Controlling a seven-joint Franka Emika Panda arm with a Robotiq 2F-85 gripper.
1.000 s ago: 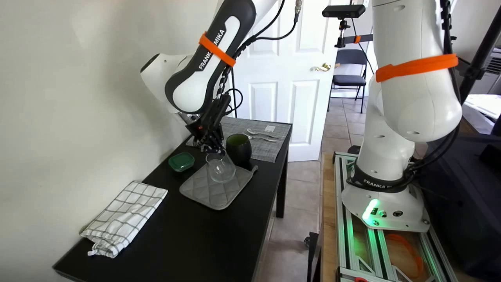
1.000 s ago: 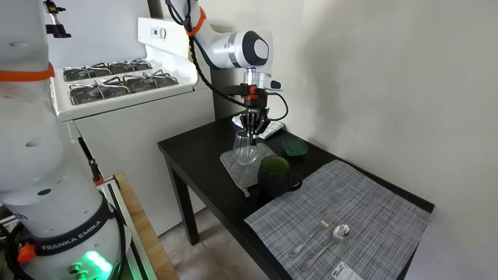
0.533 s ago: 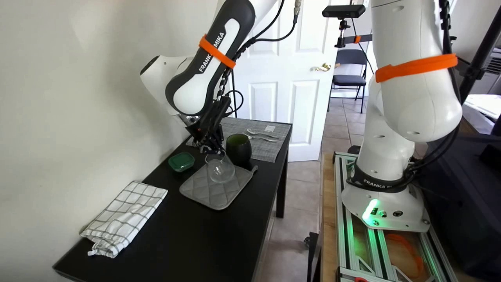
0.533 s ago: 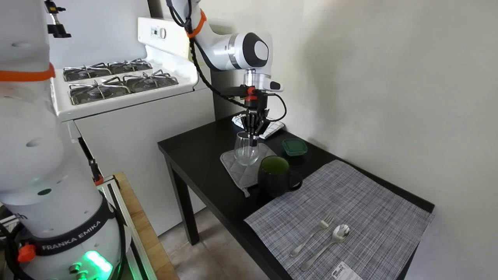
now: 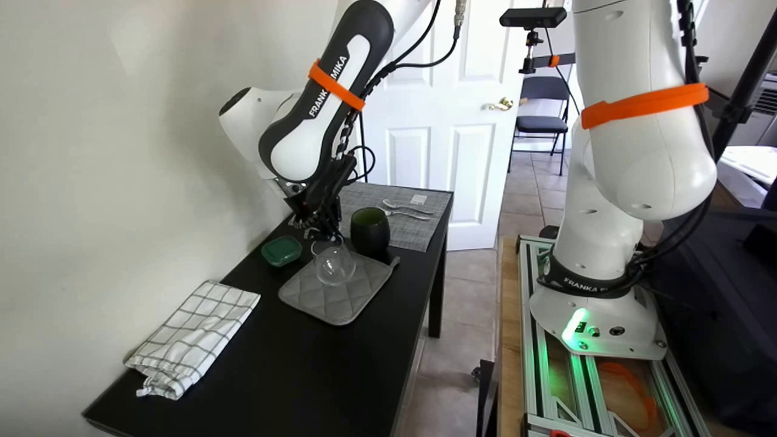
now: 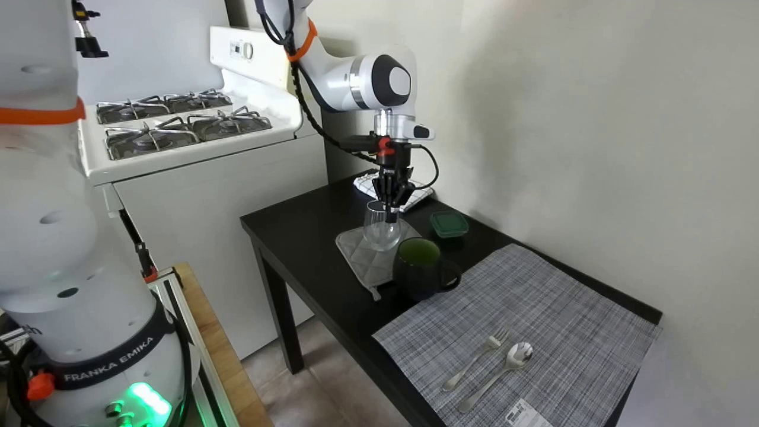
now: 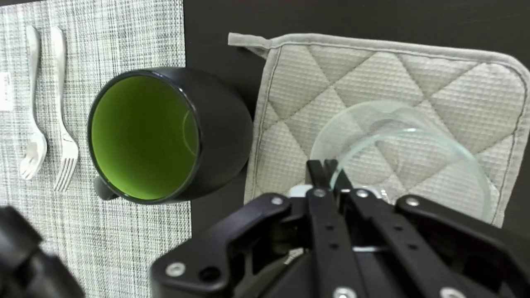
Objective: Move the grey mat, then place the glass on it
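Note:
The clear stemless glass point(image 5: 335, 268) is upright over the grey quilted mat point(image 5: 322, 301) on the black table. Both also show in an exterior view, the glass point(image 6: 378, 235) above the middle of the mat point(image 6: 369, 268). My gripper point(image 6: 391, 213) is shut on one side of the glass's wall at the rim. In the wrist view the fingers point(image 7: 324, 169) pinch the rim of the glass point(image 7: 372, 124), and the quilted mat point(image 7: 476, 93) lies under it. I cannot tell for certain whether the glass's base touches the mat.
A dark mug with a green inside point(image 6: 418, 279) stands close beside the mat. A woven placemat point(image 6: 569, 314) holds a fork point(image 6: 474, 362) and a spoon point(image 6: 498, 376). A green lidded container point(image 5: 281, 250) and a checked towel point(image 5: 194, 337) lie along the wall side.
The arm has lowered a little. The gripper and glass have shifted slightly across the mat toward the wall side, away from the mug. The mat and other objects have not moved.

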